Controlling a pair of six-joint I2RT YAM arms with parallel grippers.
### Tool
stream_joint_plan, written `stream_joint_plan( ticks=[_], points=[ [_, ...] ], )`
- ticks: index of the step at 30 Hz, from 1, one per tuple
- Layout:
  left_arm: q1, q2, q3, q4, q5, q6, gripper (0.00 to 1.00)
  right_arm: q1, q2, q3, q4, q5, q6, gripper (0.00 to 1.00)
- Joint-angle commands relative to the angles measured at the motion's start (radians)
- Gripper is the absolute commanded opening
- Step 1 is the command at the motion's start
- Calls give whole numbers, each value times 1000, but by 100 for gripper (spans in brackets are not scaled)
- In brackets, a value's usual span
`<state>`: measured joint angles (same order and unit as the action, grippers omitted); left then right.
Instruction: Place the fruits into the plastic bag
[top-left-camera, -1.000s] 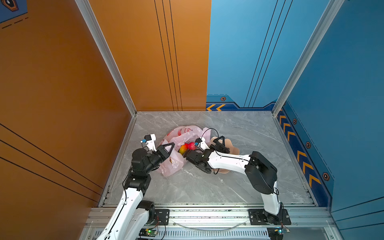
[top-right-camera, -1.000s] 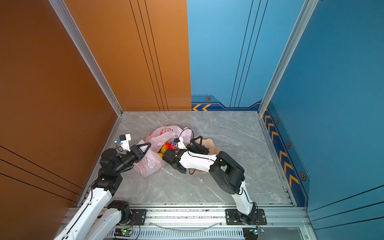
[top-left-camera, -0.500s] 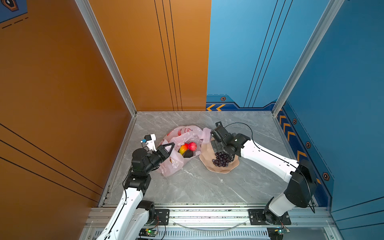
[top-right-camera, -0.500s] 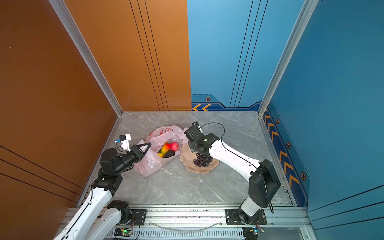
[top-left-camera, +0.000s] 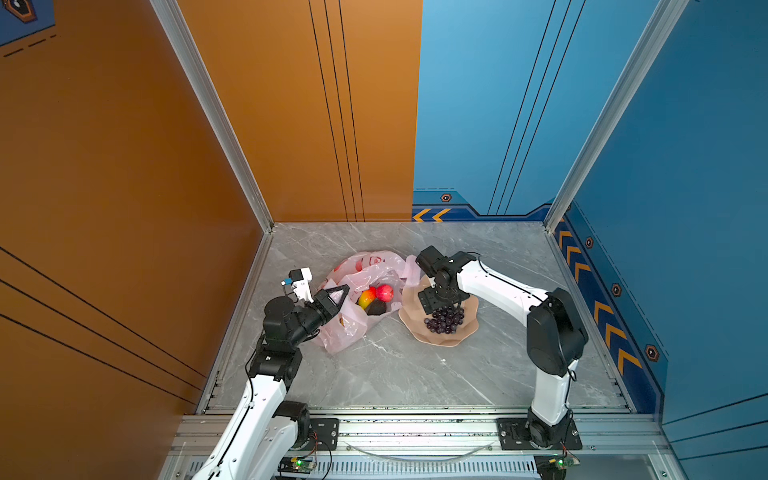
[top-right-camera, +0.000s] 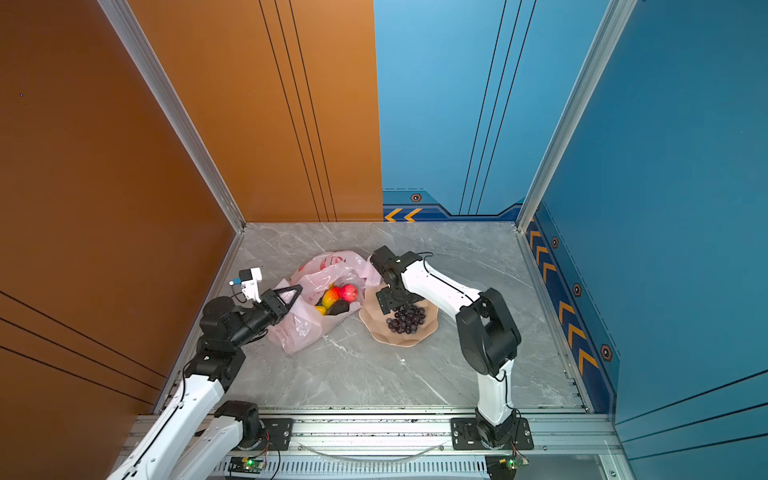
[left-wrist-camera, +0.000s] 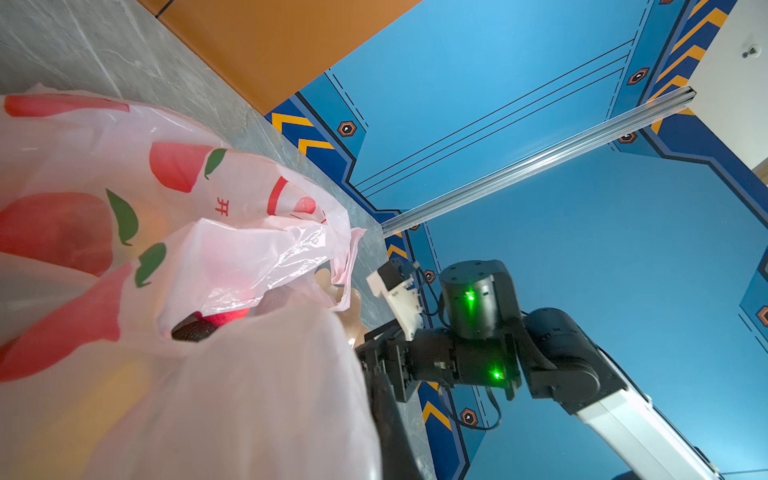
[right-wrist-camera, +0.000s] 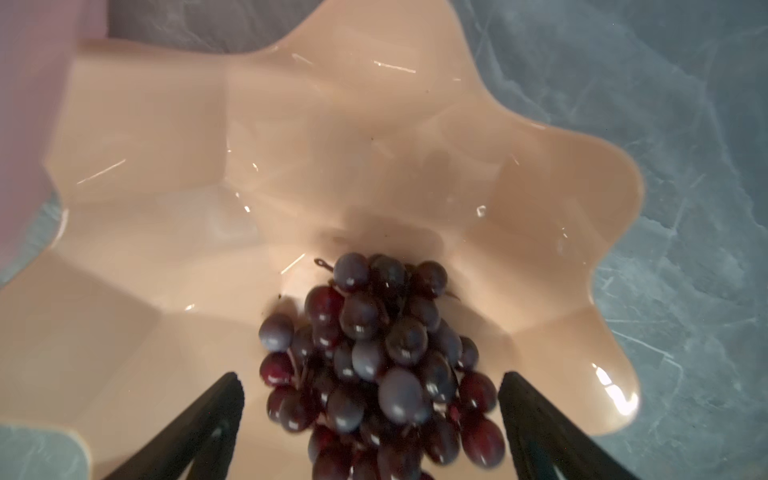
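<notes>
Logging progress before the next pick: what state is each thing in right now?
plastic bag: mouth open, edge held up
left claw: shut on the plastic bag's edge
apple: inside the bag
mango: inside the bag
avocado: inside the bag
bowl: upright, one item inside
grape bunch: lying in the bowl
right claw: open, straddling the grape bunch, not gripping
</notes>
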<state>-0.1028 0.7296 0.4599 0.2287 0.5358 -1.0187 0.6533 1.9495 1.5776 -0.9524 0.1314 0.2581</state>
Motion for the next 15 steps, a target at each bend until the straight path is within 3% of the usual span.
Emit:
stream_joint_plan(
  ticks=[1,10,15],
  points=[
    [3,-7,-13,21,7,3,0,-5,65,74,-78,51,-56,93],
    [8,11,-7,25,10,5,0,-7,220,176,-127,133,-94,86],
    [9,16,-6,27,7,3,0,-18,247,179,-134,146,-94,69]
  ],
)
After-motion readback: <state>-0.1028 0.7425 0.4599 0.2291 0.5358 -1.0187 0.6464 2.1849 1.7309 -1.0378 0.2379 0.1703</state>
